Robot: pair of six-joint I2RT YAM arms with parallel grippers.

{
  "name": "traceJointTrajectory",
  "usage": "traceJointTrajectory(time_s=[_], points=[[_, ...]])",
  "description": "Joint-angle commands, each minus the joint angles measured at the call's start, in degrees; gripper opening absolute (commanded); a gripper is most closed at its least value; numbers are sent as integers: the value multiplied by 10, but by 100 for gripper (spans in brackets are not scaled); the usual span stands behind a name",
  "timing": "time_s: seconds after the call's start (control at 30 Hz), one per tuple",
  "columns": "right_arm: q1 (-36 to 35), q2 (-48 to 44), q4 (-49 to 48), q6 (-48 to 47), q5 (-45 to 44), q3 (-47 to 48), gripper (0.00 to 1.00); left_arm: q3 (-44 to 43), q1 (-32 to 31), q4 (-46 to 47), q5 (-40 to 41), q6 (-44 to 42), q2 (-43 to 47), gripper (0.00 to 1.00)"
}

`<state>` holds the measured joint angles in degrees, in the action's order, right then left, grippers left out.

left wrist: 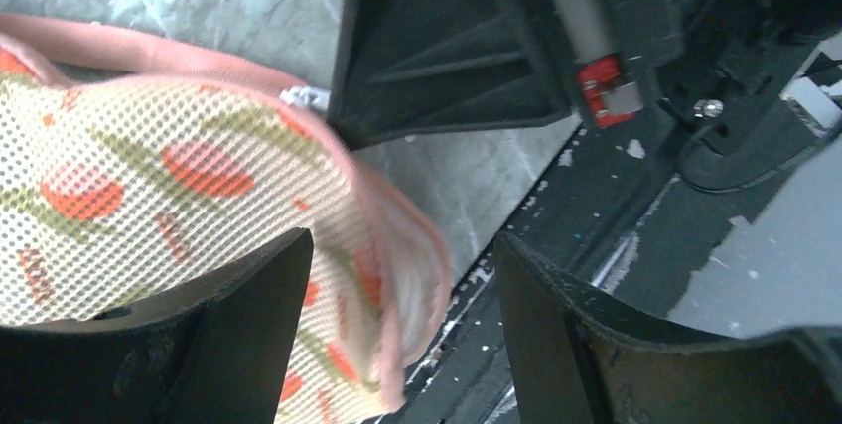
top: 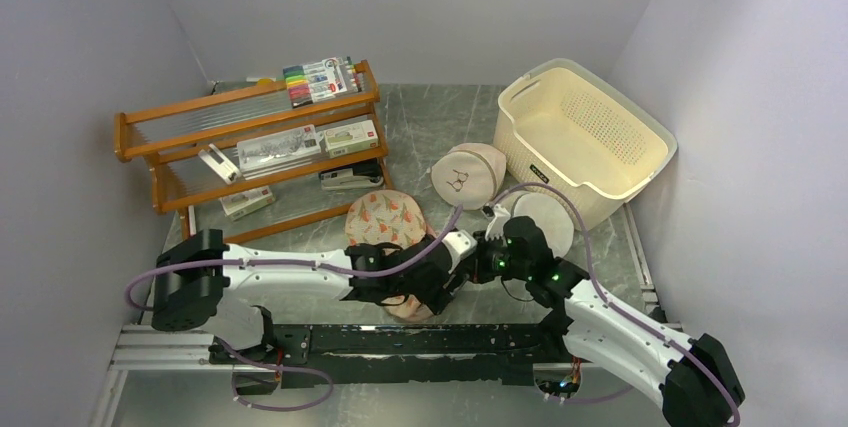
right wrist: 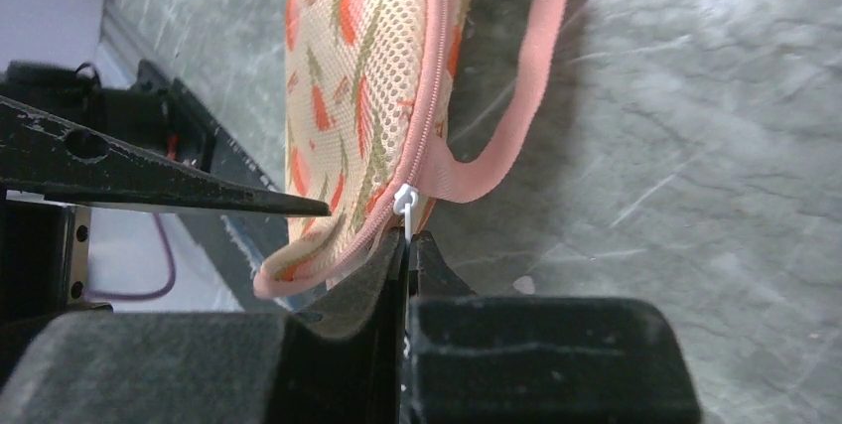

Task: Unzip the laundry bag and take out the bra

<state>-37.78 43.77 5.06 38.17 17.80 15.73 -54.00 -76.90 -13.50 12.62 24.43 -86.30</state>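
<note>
Jaws of the right gripper are clenched on the white zip pull of the laundry bag; we see no gap between the two fingertips. From the pull, the zip line runs up along the pink edging and looks closed over the stretch in view. A pink loop hangs from the same edge, just beside the pull.

Jaws of the left gripper stand released and wide apart. We note the bag's near end partly hidden behind one finger, with its pink rim hanging in the gap and clear of the other finger.

From above, we find the bag lying flat on the table near its front edge, its middle hidden under the left wrist. A wooden rack stands to its left. A round dome bag lies just behind it, and a cream basket stands to the right.
</note>
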Motion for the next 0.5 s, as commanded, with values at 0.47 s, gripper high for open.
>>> traceJointTrajectory(time_s=[0.47], points=[[-5,-26,-4,-8,89,-2,0,-51,-53,-97,222,40,-53,45]])
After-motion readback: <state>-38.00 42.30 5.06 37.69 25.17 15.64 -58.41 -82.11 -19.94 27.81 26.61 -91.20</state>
